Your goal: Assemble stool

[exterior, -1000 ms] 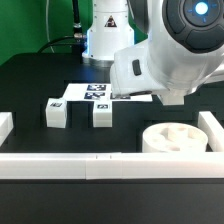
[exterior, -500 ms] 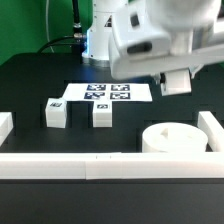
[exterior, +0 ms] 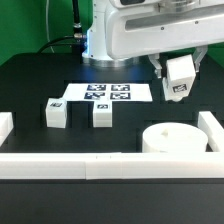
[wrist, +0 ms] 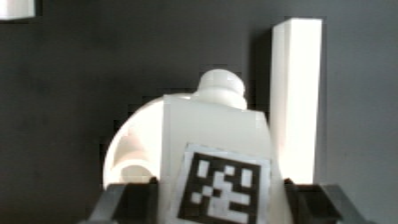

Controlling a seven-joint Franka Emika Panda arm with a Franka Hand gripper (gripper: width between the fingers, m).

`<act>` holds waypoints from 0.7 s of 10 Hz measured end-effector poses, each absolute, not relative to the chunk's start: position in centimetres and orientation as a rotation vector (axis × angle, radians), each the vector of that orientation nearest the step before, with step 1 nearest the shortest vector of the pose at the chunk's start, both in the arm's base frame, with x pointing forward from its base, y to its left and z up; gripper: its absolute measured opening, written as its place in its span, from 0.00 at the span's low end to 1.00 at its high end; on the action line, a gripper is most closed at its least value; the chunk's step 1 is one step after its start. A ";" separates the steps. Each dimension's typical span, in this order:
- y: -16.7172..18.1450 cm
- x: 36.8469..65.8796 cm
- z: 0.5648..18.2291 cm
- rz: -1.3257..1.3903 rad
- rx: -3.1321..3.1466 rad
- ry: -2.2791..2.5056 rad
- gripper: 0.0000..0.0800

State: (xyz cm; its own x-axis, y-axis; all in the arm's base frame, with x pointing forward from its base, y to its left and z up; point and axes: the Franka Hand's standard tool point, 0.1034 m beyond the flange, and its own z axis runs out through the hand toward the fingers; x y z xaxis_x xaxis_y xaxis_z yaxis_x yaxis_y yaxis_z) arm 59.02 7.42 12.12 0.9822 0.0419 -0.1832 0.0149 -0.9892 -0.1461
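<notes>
My gripper (exterior: pixel 178 75) is shut on a white tagged block leg (exterior: pixel 179 76) and holds it in the air at the exterior view's right, above and behind the round seat disc (exterior: pixel 173 138). In the wrist view the leg (wrist: pixel 199 150) fills the middle, its peg end pointing away, with the dark fingers (wrist: pixel 128 200) on both sides of it. Two more legs stand on the table: one (exterior: pixel 56 112) at the exterior view's left and one (exterior: pixel 101 114) beside it.
The marker board (exterior: pixel 110 94) lies on the black table behind the two standing legs. White border rails run along the front (exterior: pixel 100 164), at the left (exterior: pixel 5 128) and at the right (exterior: pixel 211 127); a rail also shows in the wrist view (wrist: pixel 297 90).
The arm has swung and risen, so that the gripper and the leg it holds now show upright at the exterior view's right. The seat and the two standing legs have not moved.
</notes>
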 end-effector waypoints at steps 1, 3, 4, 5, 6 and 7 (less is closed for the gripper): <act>7.4 59.1 12.1 0.210 -2.994 -0.038 0.41; 7.7 61.1 12.8 -0.090 -3.008 -0.083 0.41; 7.5 60.8 12.5 -0.183 -3.010 -0.072 0.41; 7.3 61.0 12.3 -0.305 -3.008 -0.063 0.41; 7.2 61.2 12.2 -0.384 -3.003 -0.059 0.41; 7.1 61.3 12.0 -0.456 -2.999 -0.076 0.41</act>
State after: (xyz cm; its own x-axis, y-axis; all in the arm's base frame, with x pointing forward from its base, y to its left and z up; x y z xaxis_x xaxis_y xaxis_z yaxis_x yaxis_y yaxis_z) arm 61.33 7.13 11.99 0.9538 0.0331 0.2985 0.0651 -0.9931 -0.0979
